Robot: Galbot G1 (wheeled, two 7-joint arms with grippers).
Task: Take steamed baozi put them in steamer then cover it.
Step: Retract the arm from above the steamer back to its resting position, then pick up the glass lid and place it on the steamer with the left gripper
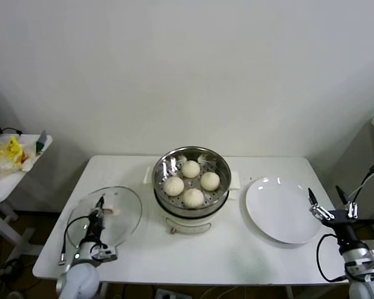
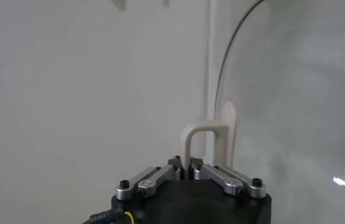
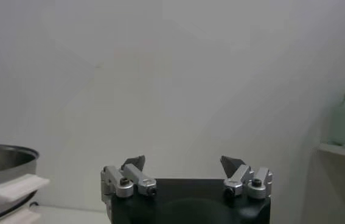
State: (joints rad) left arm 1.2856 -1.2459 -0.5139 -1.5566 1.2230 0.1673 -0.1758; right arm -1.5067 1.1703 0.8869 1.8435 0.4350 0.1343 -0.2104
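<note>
White table (image 1: 237,249) is carrying the steamer (image 1: 191,187) at centre, four baozi (image 1: 191,182) sitting inside; left gripper (image 1: 100,204) is clenching the handle (image 2: 206,145) of the glass lid (image 1: 106,218), likely slippery, fragile; right gripper (image 1: 329,199) is idling agape beside the plate (image 1: 280,208).

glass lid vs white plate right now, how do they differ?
The flat round clear glass lid lies at the table's left side; the plain white round plate lies right of the shiny stainless-steel steamer. The lid is see-through with a cream handle; the plate is opaque and bare. The left gripper is shut on the lid's handle; the open right gripper hangs beside the plate, holding nothing. Both are flat, round and similar in size.
</note>
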